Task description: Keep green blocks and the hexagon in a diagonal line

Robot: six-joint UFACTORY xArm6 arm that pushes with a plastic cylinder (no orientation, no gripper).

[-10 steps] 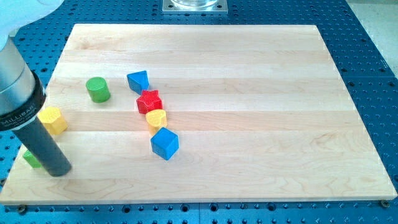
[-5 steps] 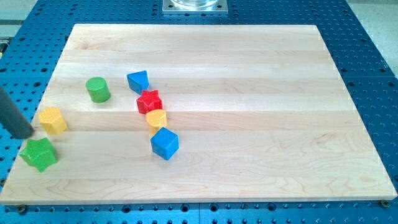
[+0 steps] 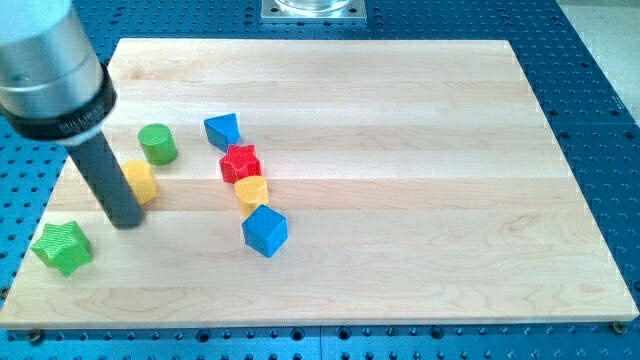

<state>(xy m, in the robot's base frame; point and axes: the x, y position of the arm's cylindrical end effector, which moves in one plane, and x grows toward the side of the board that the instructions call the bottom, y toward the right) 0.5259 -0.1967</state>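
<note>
On the wooden desk (image 3: 400, 150), the dark rod descends from the view's upper left, my tip (image 3: 125, 221) touching the left side of the yellow hexagon (image 3: 141, 181), partly hiding it. No gripper exists on this rig, so nothing is clasped. The green cylinder (image 3: 157, 144) sits just above-right of the hexagon; the green star (image 3: 62, 247) lies below-left, near the desk's corner. The three roughly form a diagonal; the next move likely calls for a slight nudge of the hexagon, to true the line.

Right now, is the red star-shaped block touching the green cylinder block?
No: the red star-shaped block sits apart from the green cylinder block, bare wooden board between them.
</note>
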